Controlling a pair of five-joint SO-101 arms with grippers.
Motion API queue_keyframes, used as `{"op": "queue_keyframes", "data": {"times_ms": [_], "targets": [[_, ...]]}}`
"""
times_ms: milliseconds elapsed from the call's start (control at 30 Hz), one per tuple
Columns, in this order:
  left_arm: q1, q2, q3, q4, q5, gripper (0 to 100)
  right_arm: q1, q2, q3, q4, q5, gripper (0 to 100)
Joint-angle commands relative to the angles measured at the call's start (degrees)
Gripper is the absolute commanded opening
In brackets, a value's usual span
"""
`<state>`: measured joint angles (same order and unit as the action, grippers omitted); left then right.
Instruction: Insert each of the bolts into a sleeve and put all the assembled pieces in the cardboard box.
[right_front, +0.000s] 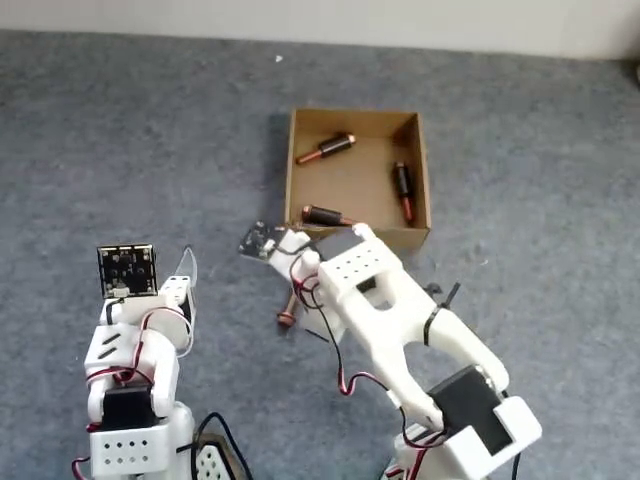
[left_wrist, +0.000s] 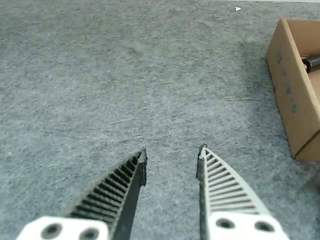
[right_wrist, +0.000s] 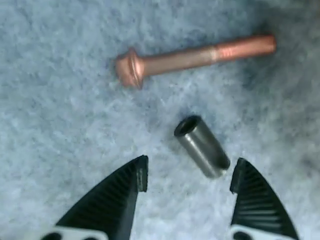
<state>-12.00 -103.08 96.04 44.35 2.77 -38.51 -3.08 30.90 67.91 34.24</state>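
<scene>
A copper bolt (right_wrist: 195, 57) lies flat on the grey carpet. Just beside it lies a dark sleeve (right_wrist: 202, 146), its open end turned toward the bolt's head. My right gripper (right_wrist: 190, 172) is open just above the carpet, and the sleeve's far end reaches between its fingertips. In the high view the bolt (right_front: 288, 308) shows under my right arm (right_front: 380, 300), near the front left corner of the cardboard box (right_front: 292, 170). Three assembled pieces (right_front: 325, 148) (right_front: 403, 188) (right_front: 325, 215) lie in the box. My left gripper (left_wrist: 172, 162) is open over bare carpet.
The cardboard box's side wall (left_wrist: 295, 95) stands off to one side ahead of my left gripper. My left arm (right_front: 135, 370) sits at the lower left, well away from the box. Open carpet stretches left of and behind the box.
</scene>
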Motion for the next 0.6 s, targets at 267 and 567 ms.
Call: {"op": "queue_keyframes", "data": {"times_ms": [267, 567], "targets": [[-0.31, -0.48, 1.10, -1.05, -0.62, 19, 3.30, -2.24, 7.69, -15.08, 3.69, 15.9], [-0.31, -0.48, 1.10, -1.05, -0.62, 19, 3.47, -2.24, 10.68, -16.48, 3.69, 7.3]]}}
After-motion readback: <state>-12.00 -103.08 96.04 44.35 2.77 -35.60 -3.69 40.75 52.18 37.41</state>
